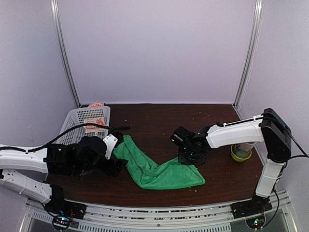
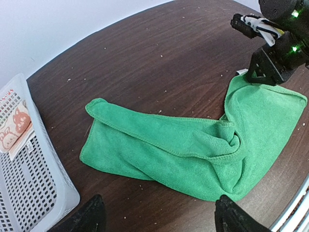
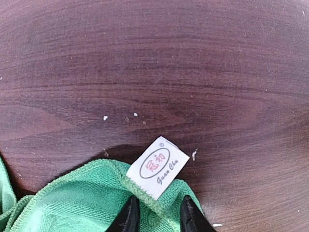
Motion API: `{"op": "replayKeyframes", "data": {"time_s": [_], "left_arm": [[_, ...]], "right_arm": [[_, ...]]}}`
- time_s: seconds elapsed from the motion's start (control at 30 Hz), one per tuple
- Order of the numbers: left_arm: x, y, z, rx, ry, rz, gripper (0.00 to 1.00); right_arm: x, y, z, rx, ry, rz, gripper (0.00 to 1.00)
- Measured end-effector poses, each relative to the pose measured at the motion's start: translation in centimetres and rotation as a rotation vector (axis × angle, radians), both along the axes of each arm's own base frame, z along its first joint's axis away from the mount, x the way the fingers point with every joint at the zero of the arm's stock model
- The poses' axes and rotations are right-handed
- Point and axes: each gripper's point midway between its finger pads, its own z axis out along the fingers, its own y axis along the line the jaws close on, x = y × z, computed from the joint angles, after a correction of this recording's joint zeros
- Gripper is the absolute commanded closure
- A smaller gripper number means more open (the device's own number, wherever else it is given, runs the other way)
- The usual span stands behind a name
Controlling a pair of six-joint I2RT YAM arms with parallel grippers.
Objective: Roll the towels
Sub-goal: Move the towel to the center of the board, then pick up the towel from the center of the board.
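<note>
Left gripper (image 2: 159,215) gapes wide; right gripper (image 3: 159,217) points down, jaws narrow.

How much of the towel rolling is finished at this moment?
Done: nothing rolled yet. In hand: the green towel lies twisted, the right claw straddling its labelled corner, the left claw open nearby. Left: roll it, then the printed towel lying in the basket.

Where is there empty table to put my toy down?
The far middle of the table is bare, between the basket and the right arm, behind the green towel. The near right corner is bare too. The left side is crowded by the left claw, basket and towel.
</note>
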Motion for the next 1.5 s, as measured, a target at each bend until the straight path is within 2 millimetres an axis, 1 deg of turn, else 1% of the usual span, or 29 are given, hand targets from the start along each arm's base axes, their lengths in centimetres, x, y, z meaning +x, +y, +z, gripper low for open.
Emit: {"op": "replayKeyframes", "data": {"time_s": [0.13, 0.17, 0.23, 0.27, 0.4, 0.47, 0.53, 0.63, 0.7, 0.83, 0.9, 0.97, 1.07, 1.13, 1.23, 1.33, 1.5], "left_arm": [[0.2, 0.4, 0.2, -0.011, -0.008, 0.025, 0.22], [0.2, 0.5, 0.2, -0.01, -0.008, 0.03, 0.23], [0.3, 0.7, 0.1, -0.01, -0.008, 0.044, 0.24], [0.4, 0.8, 0.2, -0.012, -0.009, 0.052, 0.24], [0.6, 1.2, 0.5, -0.024, -0.02, 0.08, 0.24], [0.7, 1.3, 0.8, -0.032, -0.027, 0.092, 0.24], [0.9, 1.5, 0.9, -0.032, -0.036, 0.105, 0.21], [1.5, 1.6, 1.2, -0.024, -0.042, 0.124, 0.15], [2.4, 1.6, 1.7, -0.022, -0.044, 0.147, 0.13], [5.8, 2.3, 3.1, -0.04, -0.04, 0.218, 0.12], [7.6, 2.9, 3.3, -0.053, -0.03, 0.244, 0.12], [9.5, 3.6, 3.0, -0.056, -0.005, 0.266, 0.12], [12.1, 3.8, 2.3, -0.043, 0.06, 0.286, 0.18], [13.8, 2.8, 2.3, -0.029, 0.104, 0.289, 0.19], [15.5, 0.9, 2.0, -0.03, 0.173, 0.298, 0.19], [16.3, -0.5, 0.8, -0.028, 0.273, 0.341, 0.19], [16.3, -1.6, -2.7, -0.022, 0.458, 0.446, 0.2]], "right_arm": [[0.2, -0.2, 0.0, -0.004, -0.004, -0.006, 0.8], [0.2, -0.3, 0.0, -0.005, -0.005, -0.006, 0.84], [0.3, -0.4, 0.0, -0.005, -0.006, -0.008, 0.97], [0.4, -0.4, 0.0, -0.008, -0.007, -0.007, 1.0], [0.6, -1.0, 0.0, -0.014, -0.012, -0.013, 1.0], [0.7, -1.7, 0.7, -0.015, -0.027, -0.018, 1.0], [0.5, -2.5, 2.0, -0.008, -0.052, -0.009, 1.0], [0.0, -3.6, 5.6, 0.022, -0.12, 0.022, 1.0], [-0.4, -4.5, 8.3, 0.048, -0.181, 0.055, 1.0], [-1.9, -6.7, 12.4, 0.065, -0.278, 0.139, 1.0], [-2.5, -7.6, 13.6, 0.068, -0.318, 0.166, 1.0], [-3.3, -8.6, 14.4, 0.065, -0.346, 0.193, 1.0], [-3.9, -9.7, 14.7, 0.055, -0.371, 0.21, 1.0], [-4.0, -10.2, 14.3, 0.035, -0.371, 0.207, 1.0], [-4.3, -11.2, 13.2, 0.004, -0.364, 0.193, 1.0], [-4.3, -12.6, 12.4, -0.008, -0.361, 0.156, 1.0], [-3.7, -14.2, 12.9, 0.015, -0.394, 0.082, 1.0]]}}
